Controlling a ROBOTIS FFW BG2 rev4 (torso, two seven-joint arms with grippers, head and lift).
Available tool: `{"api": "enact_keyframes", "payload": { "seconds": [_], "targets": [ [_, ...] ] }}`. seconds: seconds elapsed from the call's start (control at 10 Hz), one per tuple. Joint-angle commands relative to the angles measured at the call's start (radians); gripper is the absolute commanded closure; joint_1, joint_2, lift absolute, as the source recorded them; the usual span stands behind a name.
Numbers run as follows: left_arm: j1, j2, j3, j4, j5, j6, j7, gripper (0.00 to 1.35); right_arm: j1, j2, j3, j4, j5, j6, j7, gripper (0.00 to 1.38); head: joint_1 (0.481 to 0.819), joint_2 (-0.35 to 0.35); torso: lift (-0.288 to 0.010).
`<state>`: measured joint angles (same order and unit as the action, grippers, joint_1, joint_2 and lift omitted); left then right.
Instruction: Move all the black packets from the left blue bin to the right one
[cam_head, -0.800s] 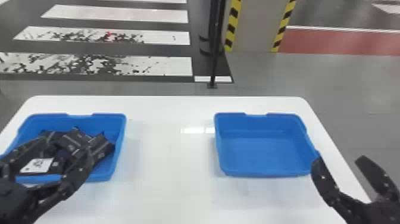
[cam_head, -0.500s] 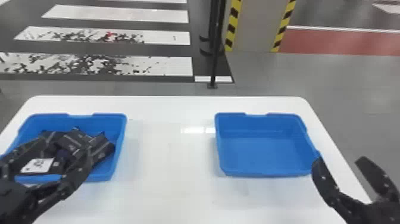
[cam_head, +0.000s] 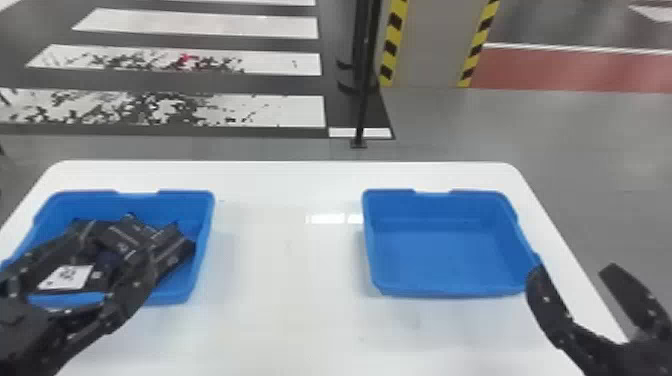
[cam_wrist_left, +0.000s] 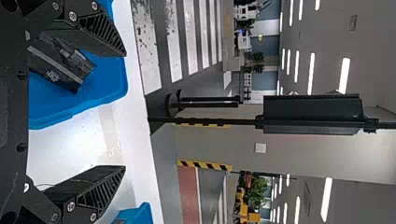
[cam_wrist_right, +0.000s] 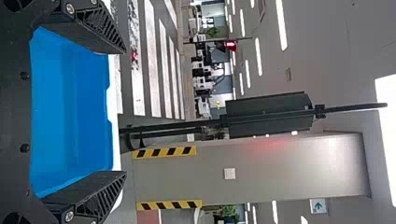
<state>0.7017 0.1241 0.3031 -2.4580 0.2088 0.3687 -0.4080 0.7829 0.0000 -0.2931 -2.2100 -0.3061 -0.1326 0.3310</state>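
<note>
head view shows black packets (cam_head: 175, 247) beyond the spread left pincer (cam_head: 119, 242). the right pincer (cam_head: 572, 270) gapes too.

Head view: black pole (cam_head: 363, 110) beside grey pillar (cam_head: 425, 55) with yellow-and-black hazard strips (cam_head: 391, 45); white floor stripes (cam_head: 280, 111) left, red floor band (cam_head: 550, 67) right; right wrist view: green-arrow sign (cam_wrist_right: 318, 206)

Two blue bins (cam_head: 440, 255), at least three black packets (cam_head: 175, 246)

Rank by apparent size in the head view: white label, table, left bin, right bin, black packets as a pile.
1. table
2. left bin and right bin: too alike to rank, left partly covered
3. black packets
4. white label
</note>
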Motion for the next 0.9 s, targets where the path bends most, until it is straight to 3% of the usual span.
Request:
{"api": "enact_keyframes", "payload": {
  "seconds": [0.0,0.3,0.5,0.8],
  "targets": [
    [-0.027,0.006,0.012,0.0,-0.013,0.061,0.0,0.19,0.0,0.001,0.002,0.002,-0.001,0.0,0.0,0.1,0.695,-0.075,-0.138],
    [-0.135,0.017,0.04,0.037,-0.057,0.201,-0.002,0.21,-0.01,0.001,0.014,0.015,-0.007,0.0,0.0,0.1,0.695,-0.042,-0.138],
    [-0.226,0.049,0.038,0.093,-0.083,0.274,-0.005,0.24,-0.015,0.001,0.024,0.022,-0.011,0.0,0.0,0.1,0.695,-0.001,-0.138],
    [-0.383,0.071,0.038,0.172,-0.193,0.458,-0.023,0.24,-0.02,0.001,0.032,0.034,-0.015,0.0,-0.001,0.1,0.695,0.041,-0.138]
  ]
}}
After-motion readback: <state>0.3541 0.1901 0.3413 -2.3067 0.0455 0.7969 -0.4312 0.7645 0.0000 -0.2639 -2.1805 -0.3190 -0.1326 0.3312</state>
